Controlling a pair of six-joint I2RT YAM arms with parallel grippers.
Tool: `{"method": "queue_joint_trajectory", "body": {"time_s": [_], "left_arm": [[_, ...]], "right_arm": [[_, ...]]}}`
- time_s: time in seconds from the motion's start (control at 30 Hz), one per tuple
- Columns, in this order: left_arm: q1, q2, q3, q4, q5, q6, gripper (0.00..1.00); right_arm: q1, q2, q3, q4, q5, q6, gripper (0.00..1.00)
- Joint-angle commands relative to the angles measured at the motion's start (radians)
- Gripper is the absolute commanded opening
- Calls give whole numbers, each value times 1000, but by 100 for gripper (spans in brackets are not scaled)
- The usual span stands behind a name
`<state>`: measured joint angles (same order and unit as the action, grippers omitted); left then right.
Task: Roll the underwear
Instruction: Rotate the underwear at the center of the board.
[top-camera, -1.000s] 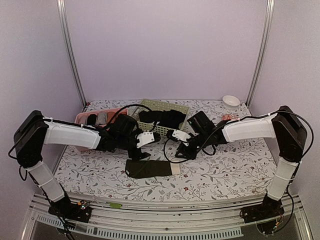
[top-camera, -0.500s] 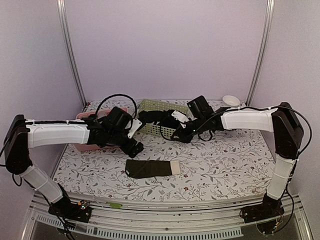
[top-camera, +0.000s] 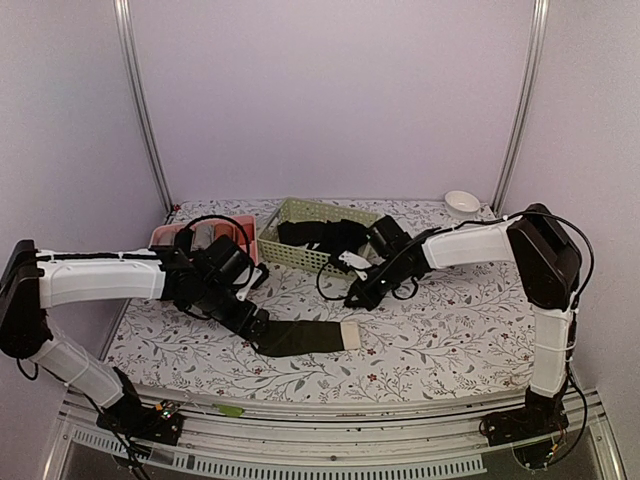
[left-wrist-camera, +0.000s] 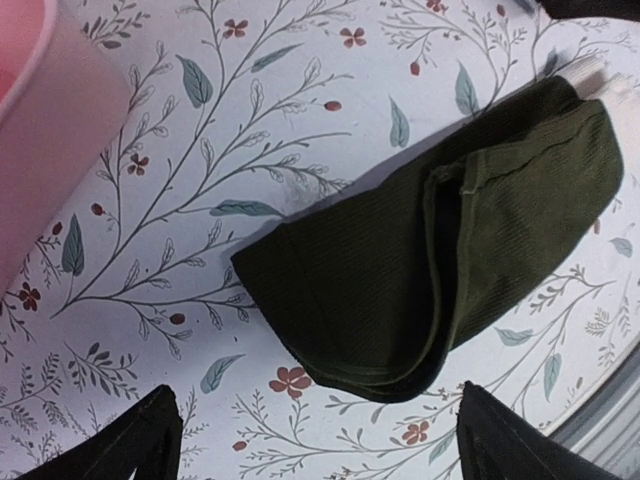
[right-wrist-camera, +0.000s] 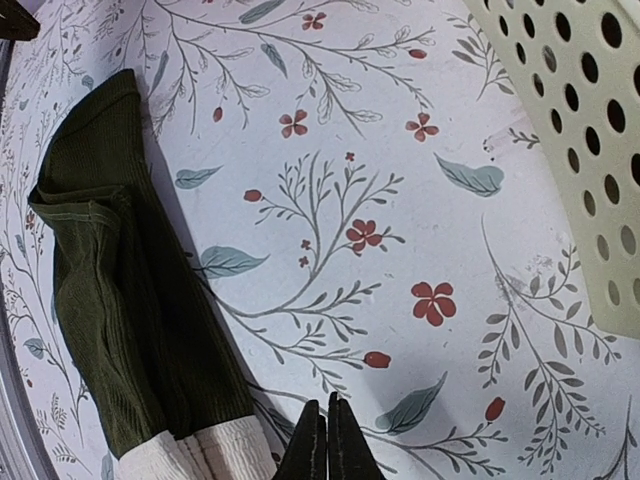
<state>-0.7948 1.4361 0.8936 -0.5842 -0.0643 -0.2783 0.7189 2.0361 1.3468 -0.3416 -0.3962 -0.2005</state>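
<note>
The underwear (top-camera: 300, 337) lies flat on the flowered desk (top-camera: 440, 320), folded into a dark strip, with its cream waistband (top-camera: 349, 334) at the 3 o'clock end. The left fingers (left-wrist-camera: 150, 440) are spread wide over its 9 o'clock end. The right fingers (right-wrist-camera: 312, 450) are pressed together on nothing, at 1 o'clock of the waistband, near the green basket (top-camera: 320, 205).

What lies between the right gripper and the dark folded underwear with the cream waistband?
Nothing but bare white table cover printed with flowers; the right wrist view shows that stretch between the right gripper and the underwear.
</note>
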Motion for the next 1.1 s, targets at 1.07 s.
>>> {"method": "queue_joint_trajectory", "body": {"time_s": [1.07], "left_arm": [[-49,347,73,223,-114,-67,91]], "right_arm": [[210,-180,-558,431,-217,359,0]]}}
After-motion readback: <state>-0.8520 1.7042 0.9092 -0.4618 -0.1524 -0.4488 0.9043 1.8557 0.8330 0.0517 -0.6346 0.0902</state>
